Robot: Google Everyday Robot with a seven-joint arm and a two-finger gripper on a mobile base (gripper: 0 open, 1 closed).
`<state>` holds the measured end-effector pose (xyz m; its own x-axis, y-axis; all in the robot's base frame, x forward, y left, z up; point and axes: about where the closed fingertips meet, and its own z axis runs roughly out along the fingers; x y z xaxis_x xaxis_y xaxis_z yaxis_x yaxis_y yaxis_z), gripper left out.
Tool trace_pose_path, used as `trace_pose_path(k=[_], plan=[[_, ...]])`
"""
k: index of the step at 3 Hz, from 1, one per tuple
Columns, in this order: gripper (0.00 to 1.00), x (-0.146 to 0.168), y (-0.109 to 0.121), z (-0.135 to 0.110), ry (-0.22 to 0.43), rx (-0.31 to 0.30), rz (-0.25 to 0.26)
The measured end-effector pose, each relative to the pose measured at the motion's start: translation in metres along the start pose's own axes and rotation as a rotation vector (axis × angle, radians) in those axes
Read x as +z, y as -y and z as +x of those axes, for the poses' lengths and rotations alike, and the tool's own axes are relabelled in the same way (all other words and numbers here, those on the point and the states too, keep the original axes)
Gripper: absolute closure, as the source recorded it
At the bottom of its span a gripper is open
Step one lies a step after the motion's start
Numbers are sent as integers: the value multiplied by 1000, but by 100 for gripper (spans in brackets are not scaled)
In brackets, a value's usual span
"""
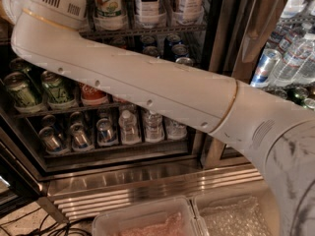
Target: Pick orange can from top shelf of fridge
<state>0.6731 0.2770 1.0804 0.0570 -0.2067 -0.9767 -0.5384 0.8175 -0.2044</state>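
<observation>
My white arm (pixel 147 87) reaches from the lower right up to the top left, into the open fridge (pixel 123 193). Its wrist housing (pixel 47 1) sits at the top left corner, in front of the upper wire rack (pixel 147 31). That rack holds tall bottles. My gripper is past the top left edge, out of view. The orange can is hidden or out of view.
Green cans (pixel 19 90) and a red Coca-Cola can (pixel 93 95) stand on the middle rack under my arm. Silver cans (pixel 78 134) and small water bottles (pixel 130 127) fill the lowest rack. Water bottles (pixel 295 58) stand behind the right door. Clear plastic bins (pixel 147 222) lie below.
</observation>
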Motion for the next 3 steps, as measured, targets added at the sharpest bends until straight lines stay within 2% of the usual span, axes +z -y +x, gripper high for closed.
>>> trace_pose_path(k=[1,3], plan=[[46,1,-2,-1,0,0,0],[92,1,-2,-1,0,0,0]])
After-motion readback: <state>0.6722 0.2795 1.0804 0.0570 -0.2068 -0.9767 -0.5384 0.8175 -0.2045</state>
